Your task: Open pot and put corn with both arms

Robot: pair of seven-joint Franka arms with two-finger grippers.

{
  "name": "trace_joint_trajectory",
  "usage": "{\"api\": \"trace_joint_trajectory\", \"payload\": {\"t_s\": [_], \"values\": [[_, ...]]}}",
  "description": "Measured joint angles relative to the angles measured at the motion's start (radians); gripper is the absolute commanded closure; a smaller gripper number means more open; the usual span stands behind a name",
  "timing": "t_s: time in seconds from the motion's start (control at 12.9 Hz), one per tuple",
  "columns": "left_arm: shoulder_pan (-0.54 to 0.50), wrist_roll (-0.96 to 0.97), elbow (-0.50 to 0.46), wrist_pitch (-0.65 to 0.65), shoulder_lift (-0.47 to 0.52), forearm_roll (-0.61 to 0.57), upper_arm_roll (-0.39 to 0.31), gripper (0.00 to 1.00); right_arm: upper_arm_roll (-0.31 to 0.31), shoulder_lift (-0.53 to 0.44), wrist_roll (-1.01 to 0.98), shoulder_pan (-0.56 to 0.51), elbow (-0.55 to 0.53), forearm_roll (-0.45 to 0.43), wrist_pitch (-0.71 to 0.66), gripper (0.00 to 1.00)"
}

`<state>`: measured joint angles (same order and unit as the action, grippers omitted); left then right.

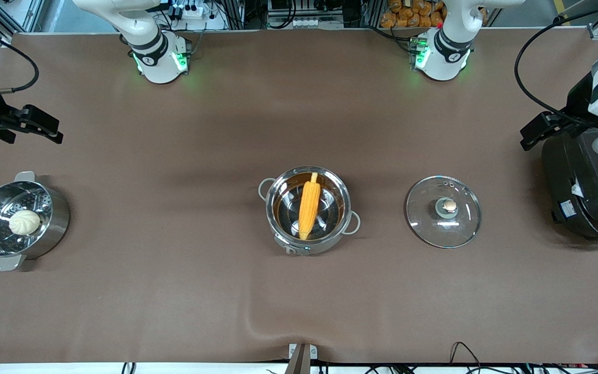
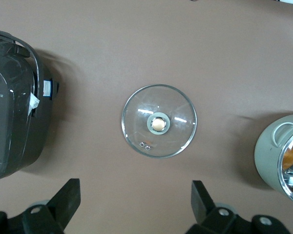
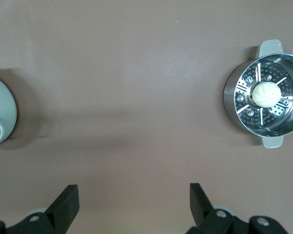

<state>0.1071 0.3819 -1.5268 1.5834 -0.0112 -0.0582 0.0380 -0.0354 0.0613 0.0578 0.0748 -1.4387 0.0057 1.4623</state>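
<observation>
The steel pot [image 1: 330, 243] stands open at the table's middle. The yellow-orange corn [image 1: 309, 206] lies inside it, pale stub pointing toward the arms' bases. The glass lid [image 1: 443, 211] with its copper knob lies flat on the table beside the pot, toward the left arm's end; it also shows in the left wrist view [image 2: 158, 121]. My left gripper [image 1: 525, 136] is open and empty, up over the table next to the rice cooker; its own view shows it [image 2: 136, 200]. My right gripper [image 1: 56, 132] is open and empty, up at the right arm's end [image 3: 134, 202].
A steamer pot [image 1: 57, 218] with a white bun [image 1: 24, 222] on its perforated insert stands at the right arm's end [image 3: 234, 92]. A big black rice cooker [image 1: 589, 192] stands at the left arm's end [image 2: 12, 122]. The pot's edge shows in the left wrist view [image 2: 268, 151].
</observation>
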Motion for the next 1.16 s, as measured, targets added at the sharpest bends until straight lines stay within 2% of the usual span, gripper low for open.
{"api": "trace_joint_trajectory", "payload": {"t_s": [0.39,1.16], "values": [[-0.151,-0.13,-0.002,-0.012,-0.001,0.0,0.157,0.0,0.0,0.001,0.0,-0.001,0.0,0.009,0.0,0.0],[-0.164,-0.198,-0.001,-0.054,-0.001,0.0,0.167,0.0,-0.001,-0.003,-0.013,-0.002,0.005,0.012,-0.042,0.0]]}}
